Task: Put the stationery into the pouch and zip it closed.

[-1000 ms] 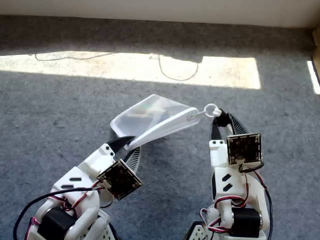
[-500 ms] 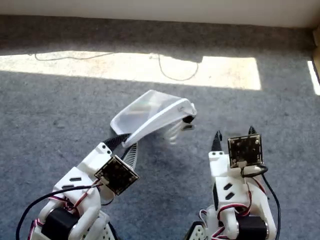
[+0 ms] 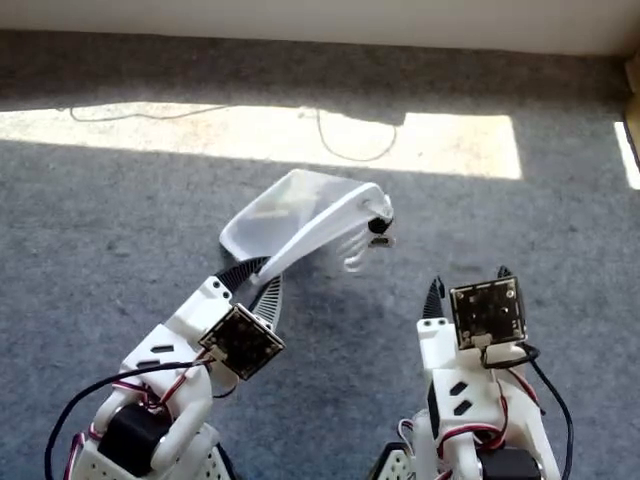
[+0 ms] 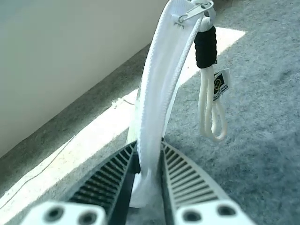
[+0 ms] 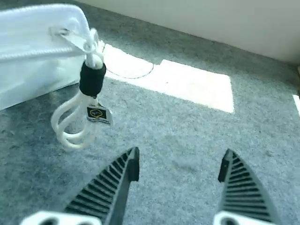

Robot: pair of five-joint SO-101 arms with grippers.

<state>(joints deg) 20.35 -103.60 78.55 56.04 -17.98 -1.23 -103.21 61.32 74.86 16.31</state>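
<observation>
A white translucent pouch hangs above the grey carpet, its zipper edge clamped in my left gripper, which is shut on one end of it. At the other end the zipper pull dangles a white cord loop with a black wrap and a small tag. My right gripper stands open a short way back from the cord, touching nothing. In the high view the right gripper sits below and right of the pouch.
Grey carpet covers the floor, with a bright sunlit strip at the back. A thin cable lies across that strip near the wall.
My right gripper has let go of the zipper pull ring and drawn back toward its base. The cord now hangs free, and the pouch swung slightly up and left with the left arm.
</observation>
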